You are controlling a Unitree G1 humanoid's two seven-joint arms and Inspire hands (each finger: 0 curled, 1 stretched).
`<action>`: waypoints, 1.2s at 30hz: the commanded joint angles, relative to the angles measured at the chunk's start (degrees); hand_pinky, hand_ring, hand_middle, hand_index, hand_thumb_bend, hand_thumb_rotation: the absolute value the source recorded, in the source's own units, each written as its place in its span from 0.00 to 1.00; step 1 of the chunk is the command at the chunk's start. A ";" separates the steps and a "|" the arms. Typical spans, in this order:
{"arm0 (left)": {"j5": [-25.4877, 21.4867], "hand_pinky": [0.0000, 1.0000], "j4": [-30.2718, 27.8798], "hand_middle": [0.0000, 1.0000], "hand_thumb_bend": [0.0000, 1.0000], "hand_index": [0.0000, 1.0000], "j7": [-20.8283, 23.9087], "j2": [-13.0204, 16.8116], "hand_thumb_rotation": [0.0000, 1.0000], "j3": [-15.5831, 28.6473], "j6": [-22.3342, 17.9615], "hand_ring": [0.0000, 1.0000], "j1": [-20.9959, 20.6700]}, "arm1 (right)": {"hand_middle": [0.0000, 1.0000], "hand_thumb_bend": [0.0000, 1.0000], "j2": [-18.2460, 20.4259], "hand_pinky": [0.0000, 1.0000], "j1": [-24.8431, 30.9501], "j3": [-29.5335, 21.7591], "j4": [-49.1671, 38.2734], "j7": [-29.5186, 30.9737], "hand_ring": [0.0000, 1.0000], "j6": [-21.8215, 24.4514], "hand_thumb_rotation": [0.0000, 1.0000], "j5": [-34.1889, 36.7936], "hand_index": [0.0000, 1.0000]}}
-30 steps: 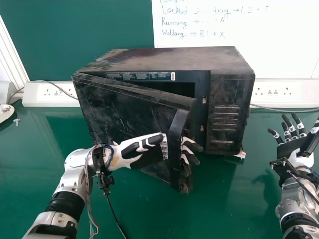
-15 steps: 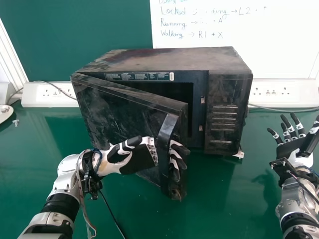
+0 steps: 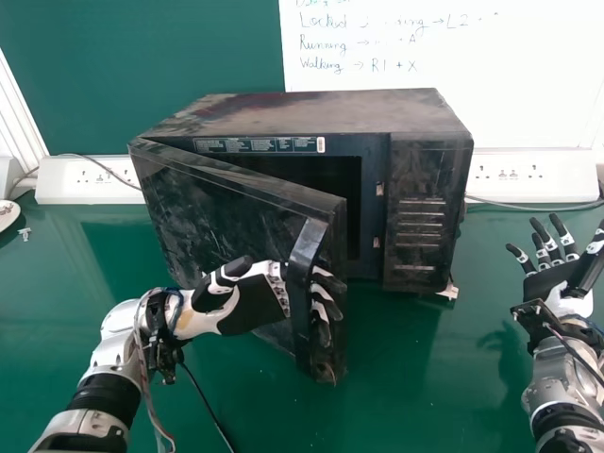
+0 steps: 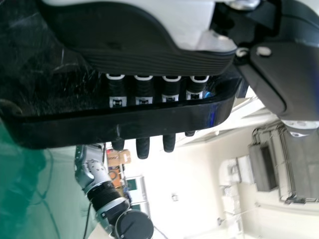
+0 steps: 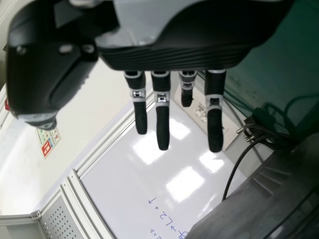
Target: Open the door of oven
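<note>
Black and dusty, the oven (image 3: 321,113) stands at the centre of the frame on a green table (image 3: 425,377), its door (image 3: 212,222) ajar and angled out toward the lower middle. Compared with 0.5 s ago, the door's free edge has swung slightly farther out, toward the left of the frame, widening the dark gap beside the control side. At lower left to centre, the left hand (image 3: 255,300) has moved along with it, its straight fingers (image 4: 142,147) passed between the door and the handle (image 3: 300,283), tips poking out past the handle, not clamped. At right, the right hand (image 3: 564,285) is palm up, fingers straight and apart, unchanged. Behind the oven are 2 white socket strips (image 3: 90,179) and a whiteboard (image 3: 510,94).
</note>
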 commanded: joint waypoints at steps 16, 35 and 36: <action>-15.68 0.44 -1.97 0.64 0.96 0.85 -0.37 12.88 0.99 -17.34 -6.87 0.55 -3.17 | 0.72 0.97 -0.21 0.47 -0.57 0.00 0.03 0.11 0.56 0.19 0.94 -0.08 0.85; -27.95 0.52 -4.62 0.68 0.88 0.83 -0.37 18.36 0.86 -14.76 -7.77 0.57 0.99 | 0.72 0.97 -0.29 0.48 -0.46 0.06 0.01 0.33 0.56 0.07 0.94 -0.17 0.85; -28.28 0.53 -5.00 0.68 0.88 0.84 -0.37 18.75 0.84 -14.68 -7.38 0.57 1.05 | 0.72 0.97 -0.29 0.48 -0.45 0.07 0.01 0.32 0.56 0.04 0.94 -0.18 0.85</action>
